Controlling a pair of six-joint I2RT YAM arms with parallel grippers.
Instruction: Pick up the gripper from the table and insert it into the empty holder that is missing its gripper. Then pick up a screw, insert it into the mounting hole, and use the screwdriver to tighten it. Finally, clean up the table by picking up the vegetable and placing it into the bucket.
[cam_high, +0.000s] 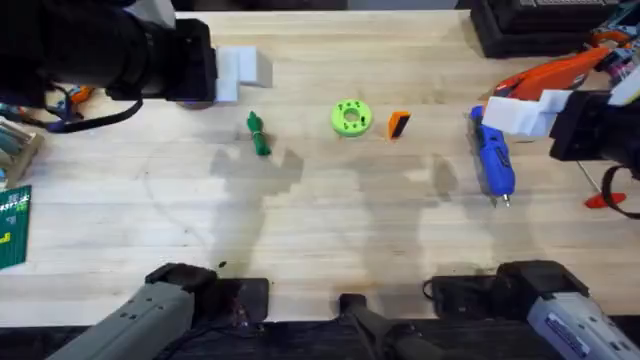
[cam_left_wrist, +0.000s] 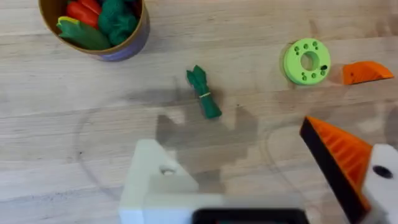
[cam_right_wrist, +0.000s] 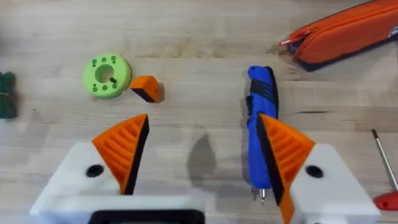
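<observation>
The gripper, a small orange wedge (cam_high: 398, 124) (cam_left_wrist: 367, 71) (cam_right_wrist: 146, 88) with a black side, lies on the table beside a lime-green disc (cam_high: 351, 117). The holder (cam_left_wrist: 152, 180) is the bare white block on one side of my left gripper (cam_left_wrist: 249, 168) (cam_high: 248, 68); the other side carries an orange pad. The left gripper hangs open above the vegetable (cam_left_wrist: 204, 93) (cam_high: 258, 133), near the bucket (cam_left_wrist: 93, 28). My right gripper (cam_right_wrist: 202, 155) (cam_high: 522, 112) is open and empty, over the blue screwdriver (cam_right_wrist: 261, 118) (cam_high: 493, 160).
The bucket holds several toy vegetables. An orange pencil case (cam_high: 555, 72) (cam_right_wrist: 348, 34) lies at the far right, with a thin red-handled tool (cam_high: 610, 195) (cam_right_wrist: 382, 177) beside it. Green packaging (cam_high: 12, 225) sits at the left table edge.
</observation>
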